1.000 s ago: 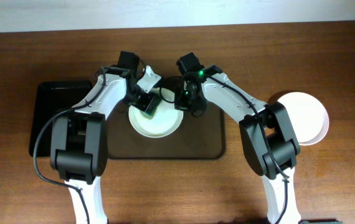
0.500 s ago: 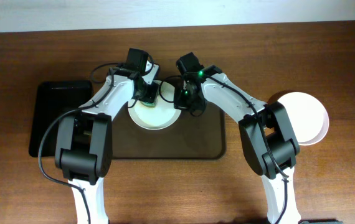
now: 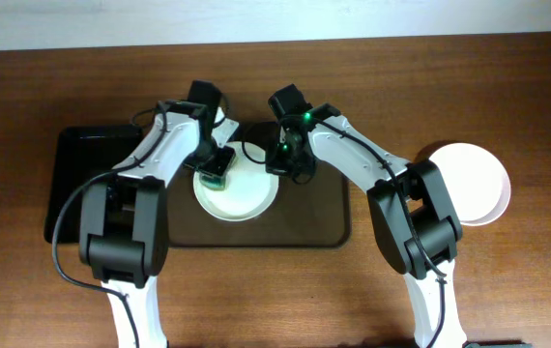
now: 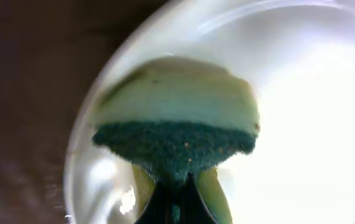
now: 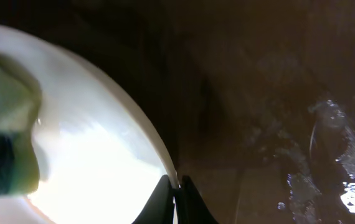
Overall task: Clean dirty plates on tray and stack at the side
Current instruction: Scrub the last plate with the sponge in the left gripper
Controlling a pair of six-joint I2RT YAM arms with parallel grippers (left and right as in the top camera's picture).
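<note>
One white plate lies on the dark brown tray, left of the tray's middle. My left gripper is shut on a green and yellow sponge, which presses on the plate's left inner side. My right gripper is shut on that plate's right rim, one finger inside and one outside. The sponge shows at the left edge of the right wrist view, with the wet tray beyond the rim. Another white plate rests on the table at the right.
A smaller glossy black tray sits on the wooden table left of the brown tray. Both arms cross over the brown tray's far half. The white wall edge runs along the back of the table.
The left gripper swept the sponge toward the plate's far edge, then back down to its left side. The plate shifted slightly. The right gripper kept its hold on the rim.
</note>
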